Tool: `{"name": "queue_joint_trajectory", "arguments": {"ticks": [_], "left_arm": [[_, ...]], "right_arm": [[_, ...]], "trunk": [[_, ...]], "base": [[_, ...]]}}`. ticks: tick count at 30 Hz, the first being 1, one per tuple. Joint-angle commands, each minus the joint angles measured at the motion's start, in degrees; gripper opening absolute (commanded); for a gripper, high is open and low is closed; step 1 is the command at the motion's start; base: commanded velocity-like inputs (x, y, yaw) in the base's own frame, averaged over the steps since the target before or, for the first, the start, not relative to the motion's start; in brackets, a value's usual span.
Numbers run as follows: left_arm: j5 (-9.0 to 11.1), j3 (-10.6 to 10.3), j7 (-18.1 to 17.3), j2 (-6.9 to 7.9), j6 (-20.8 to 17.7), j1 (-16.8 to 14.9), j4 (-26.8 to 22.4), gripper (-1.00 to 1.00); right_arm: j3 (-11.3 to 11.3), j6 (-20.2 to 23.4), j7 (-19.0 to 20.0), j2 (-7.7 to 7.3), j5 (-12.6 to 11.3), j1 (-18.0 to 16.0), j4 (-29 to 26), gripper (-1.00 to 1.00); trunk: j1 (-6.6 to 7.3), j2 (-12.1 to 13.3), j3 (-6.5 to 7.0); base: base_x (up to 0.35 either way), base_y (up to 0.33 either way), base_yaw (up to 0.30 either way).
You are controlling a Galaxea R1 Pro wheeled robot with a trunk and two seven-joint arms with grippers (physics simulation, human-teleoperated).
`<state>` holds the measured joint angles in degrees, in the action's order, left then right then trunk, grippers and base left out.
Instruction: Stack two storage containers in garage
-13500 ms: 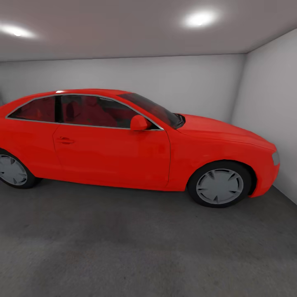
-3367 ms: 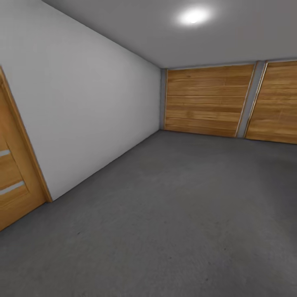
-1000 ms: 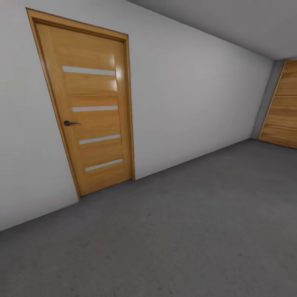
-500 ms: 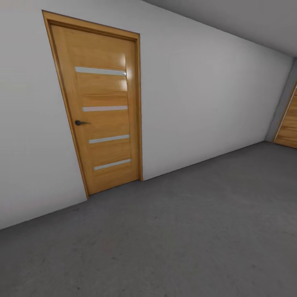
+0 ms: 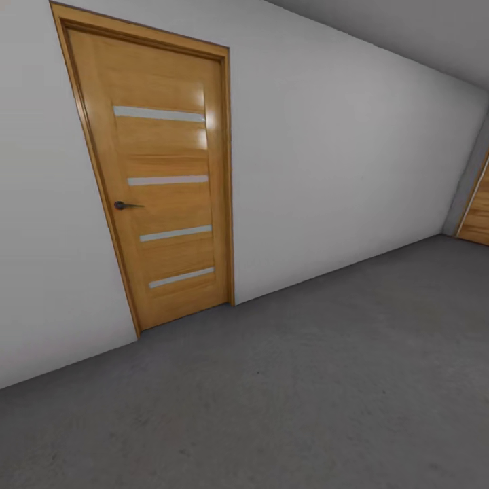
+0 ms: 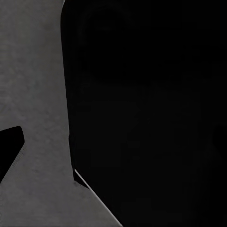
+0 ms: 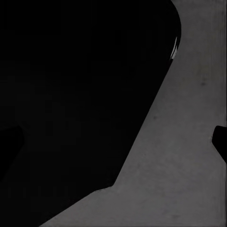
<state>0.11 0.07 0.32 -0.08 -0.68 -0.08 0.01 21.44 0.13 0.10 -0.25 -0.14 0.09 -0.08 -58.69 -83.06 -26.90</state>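
From the head camera I look at a white-grey garage wall and the dark grey concrete floor below it. A closed wooden door with four pale strips and a dark handle sits in that wall. A wood-panelled garage door edges in far right. Both wrist cameras show black robot bodywork over concrete; I cannot tell either gripper's state.

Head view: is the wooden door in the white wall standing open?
No, the wooden door sits shut in its frame, flush with the white wall, its dark handle showing.
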Motion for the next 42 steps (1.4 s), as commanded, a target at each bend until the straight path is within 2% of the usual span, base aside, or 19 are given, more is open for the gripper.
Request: {"name": "queue_joint_trajectory", "arguments": {"ticks": [1, 42], "left_arm": [[0.02, 0.01, 0.03, -0.01, -0.08, -0.01, -0.01, 1.00], [0.07, 0.10, -0.14, 0.06, 0.26, -0.01, -0.01, 1.00]], "right_arm": [[0.25, 0.00, 0.02, -0.01, -0.02, -0.01, -0.01, 1.00], [0.18, -0.05, -0.01, -0.01, 0.23, -0.01, 0.08, 1.00]], "trunk": [[-0.03, -0.01, -0.03], [-0.03, -0.01, -0.03]], "base": [[0.320, 0.000, 0.000], [0.320, 0.000, 0.000]]}}
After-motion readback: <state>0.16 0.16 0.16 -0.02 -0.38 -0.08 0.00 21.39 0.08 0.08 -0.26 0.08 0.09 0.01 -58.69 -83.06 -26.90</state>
